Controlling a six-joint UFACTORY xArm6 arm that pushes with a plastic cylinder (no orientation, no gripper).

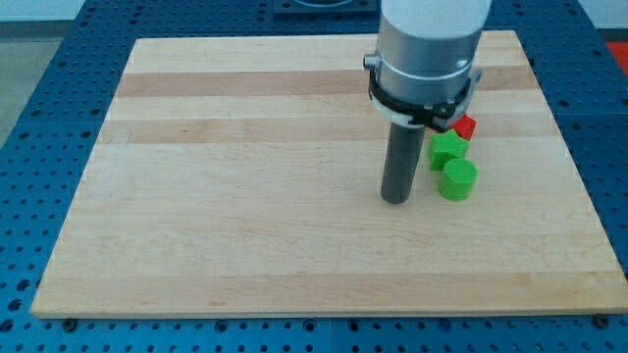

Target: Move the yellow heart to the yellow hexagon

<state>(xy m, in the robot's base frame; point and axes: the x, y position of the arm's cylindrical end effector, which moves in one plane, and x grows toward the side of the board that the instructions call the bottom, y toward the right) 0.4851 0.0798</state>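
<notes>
No yellow heart and no yellow hexagon show in the camera view; the arm's body may hide them. My tip [395, 199] rests on the wooden board [245, 196], right of its middle. A green round block [457, 180] lies just to the tip's right, a small gap away. A green star-like block [447, 149] sits above it, touching or nearly so. A red block [464, 126] peeks out above that, partly hidden by the arm's housing [424, 59].
The board lies on a blue perforated table [39, 147]. The three blocks cluster toward the board's right side. The arm's grey housing covers the board's top right area.
</notes>
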